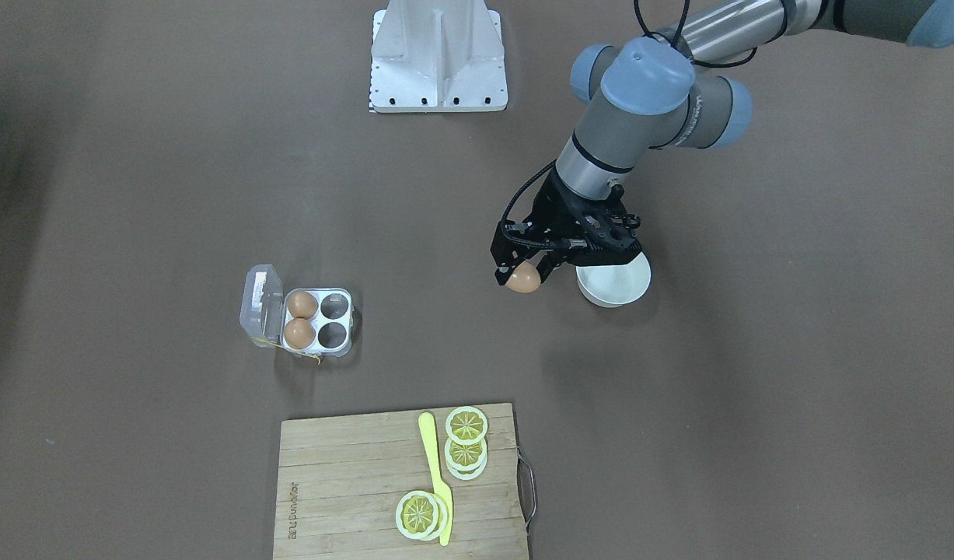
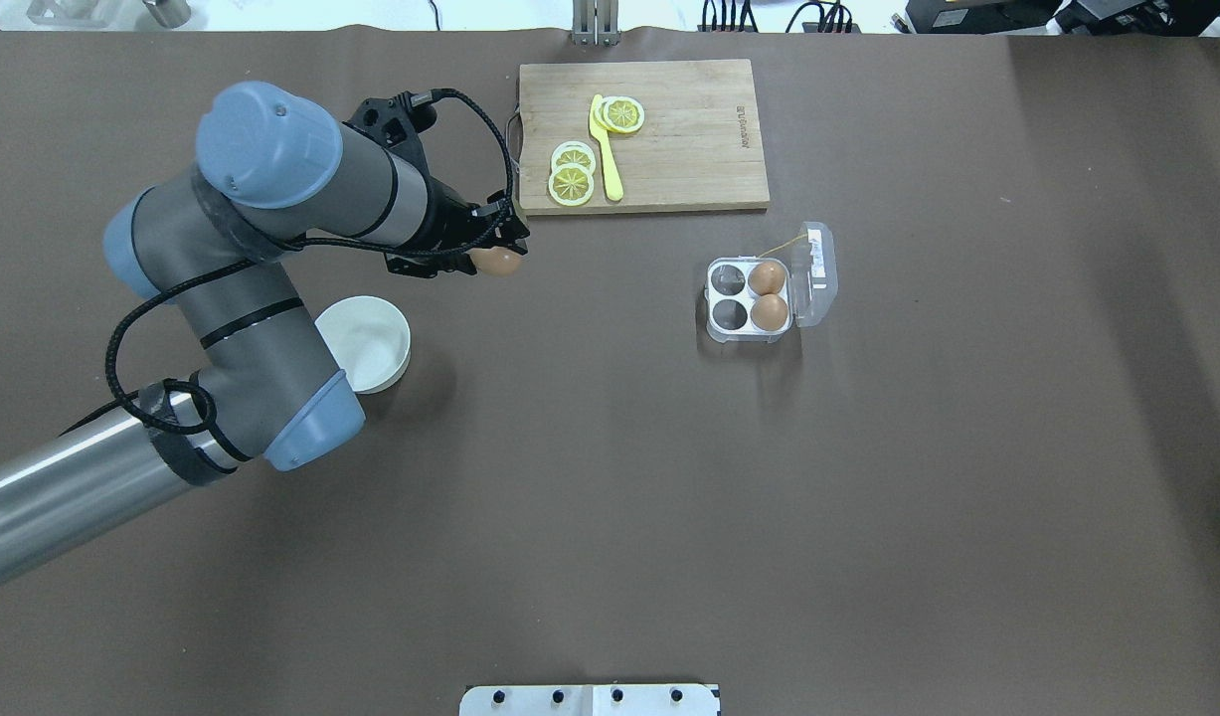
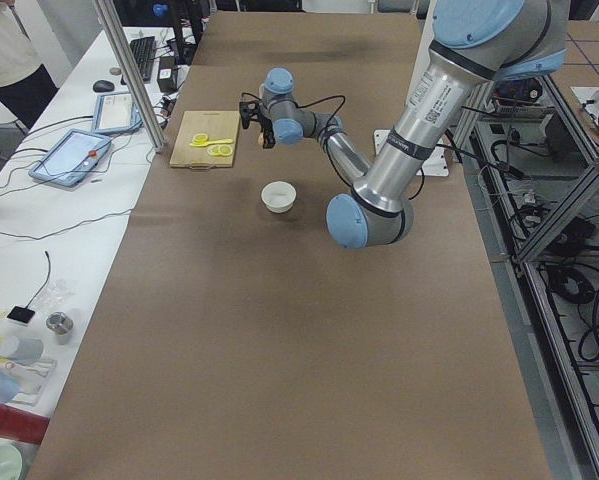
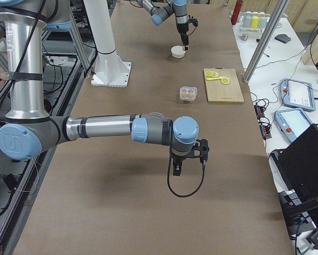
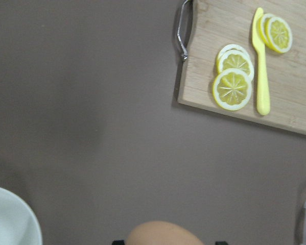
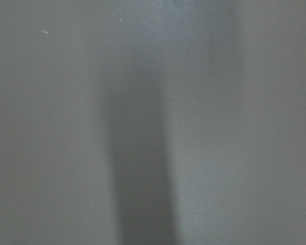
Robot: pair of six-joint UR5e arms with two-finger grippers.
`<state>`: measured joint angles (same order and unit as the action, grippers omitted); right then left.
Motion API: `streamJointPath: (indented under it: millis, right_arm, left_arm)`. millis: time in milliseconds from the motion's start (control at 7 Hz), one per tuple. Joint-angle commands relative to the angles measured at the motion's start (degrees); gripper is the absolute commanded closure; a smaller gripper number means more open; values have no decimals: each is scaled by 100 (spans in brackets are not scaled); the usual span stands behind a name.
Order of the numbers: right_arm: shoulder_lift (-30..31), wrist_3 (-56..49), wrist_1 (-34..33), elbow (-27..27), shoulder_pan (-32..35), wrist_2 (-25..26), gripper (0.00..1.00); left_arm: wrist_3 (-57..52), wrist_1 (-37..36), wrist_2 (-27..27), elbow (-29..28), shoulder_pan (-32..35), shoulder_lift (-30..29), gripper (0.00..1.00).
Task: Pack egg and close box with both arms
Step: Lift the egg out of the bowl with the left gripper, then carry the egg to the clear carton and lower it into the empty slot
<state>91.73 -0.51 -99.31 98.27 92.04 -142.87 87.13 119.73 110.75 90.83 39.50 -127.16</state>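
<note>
Left tool (image 1: 525, 274) grips egg (image 1: 522, 281), apparently clear of tabletop (image 1: 718, 435), beside bowl (image 1: 618, 294). Box (image 1: 344, 296) lid open, two eggs (image 1: 302, 305) in lid-side cells. Right tool (image 4: 188, 159): wide or narrow, cannot tell.

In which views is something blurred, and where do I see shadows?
Left wrist view: the egg at the bottom edge is blurred, while the lemon slices are sharp. Right wrist view: only bare table with a soft, dark shadow band. Overhead view: a soft shadow lies beside the bowl.
</note>
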Motion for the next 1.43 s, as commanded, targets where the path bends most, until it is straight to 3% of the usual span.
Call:
streamJointPath:
  millis: [0, 429, 714, 1000, 1286]
  right_arm:
    - [12, -2, 0, -1, -2, -100, 0]
    - [12, -2, 17, 7, -2, -293, 0]
    - [12, -2, 17, 8, -2, -382, 0]
    - [21, -2, 26, -10, -2, -547, 0]
    - [38, 7, 0, -10, -2, -671, 0]
  left_arm:
    - [610, 785, -785, -467, -440, -447, 92]
    - [1104, 1438, -2254, -1624, -1162, -1421, 92]
    - [1271, 1439, -2575, -2137, -1383, -1950, 92]
    - [1281, 1421, -2787, -3023, -1489, -2565, 92]
    - [1281, 1430, -2848, -3203, -1577, -2647, 92]
